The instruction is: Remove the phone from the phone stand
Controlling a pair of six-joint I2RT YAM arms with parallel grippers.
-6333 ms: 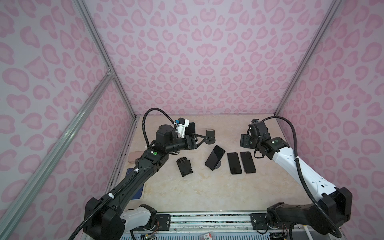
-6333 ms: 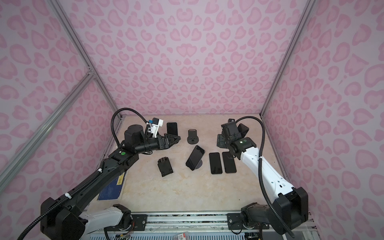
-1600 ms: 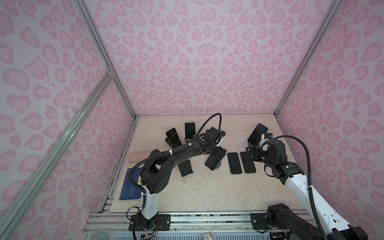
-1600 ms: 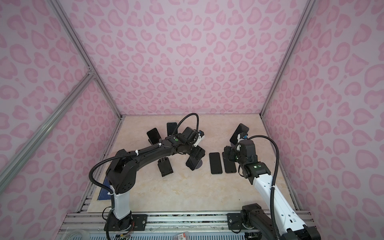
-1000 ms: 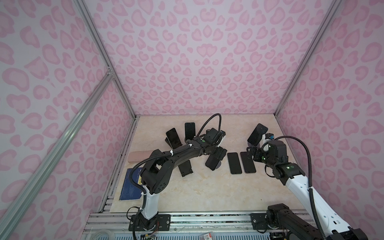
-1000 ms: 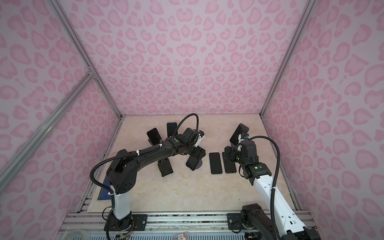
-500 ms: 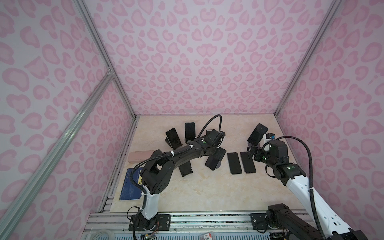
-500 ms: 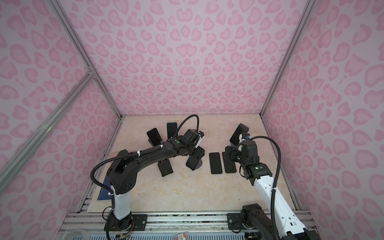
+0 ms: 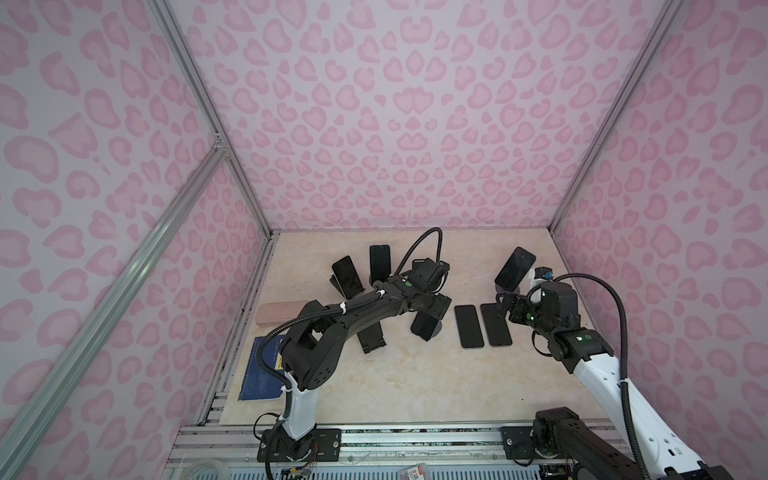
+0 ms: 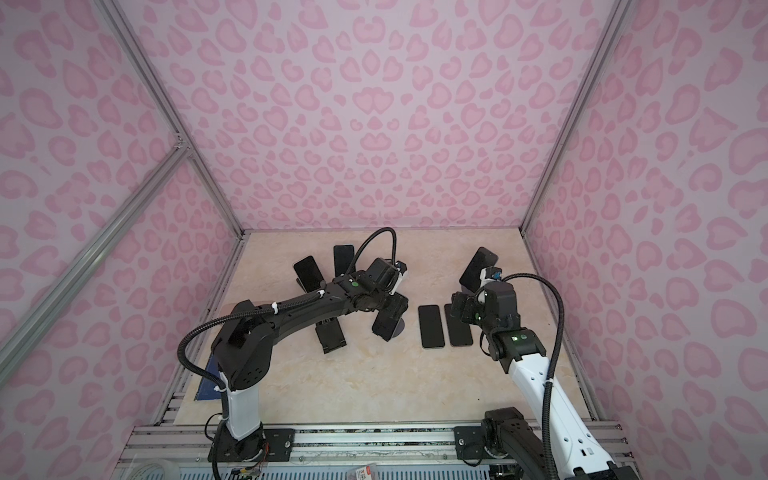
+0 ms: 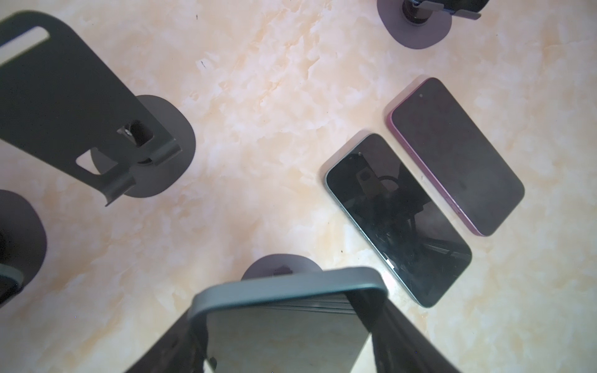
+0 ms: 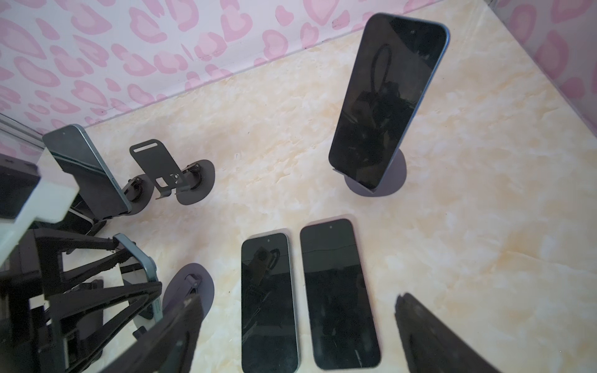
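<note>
left gripper: left gripper [image 11: 281, 306] clamped on the phone [image 11: 284, 326], one finger on each long edge near its upper end; fingers [image 11: 397, 339] dark, framing it in the left wrist view
phone: dark screen, grey-green case, tilted, over the round base of the phone stand [image 11: 281, 263]; near the worktop's middle in both top views [image 9: 423, 326]
phone on stand: lower end hidden, cannot tell if it sits in the cradle
right gripper: right gripper [image 12: 300, 323] spread wide, nothing between its fingers, above the two flat phones [image 12: 269, 300], well apart from the task phone
flat phones: side by side, screens up, just right of the phone stand
other stands: bare stand [image 11: 74, 106] just behind the gripped phone; propped phone [image 9: 514, 269] near the back right corner; two propped phones [image 9: 348, 276] towards the back left
worktop: worktop [image 9: 395, 386] beige, marbled; pink case [image 9: 282, 312] and blue pad [image 9: 262, 370] at its left edge
room: walls [image 9: 395, 104] pink heart-blotch print, aluminium frame bars at the corners
</note>
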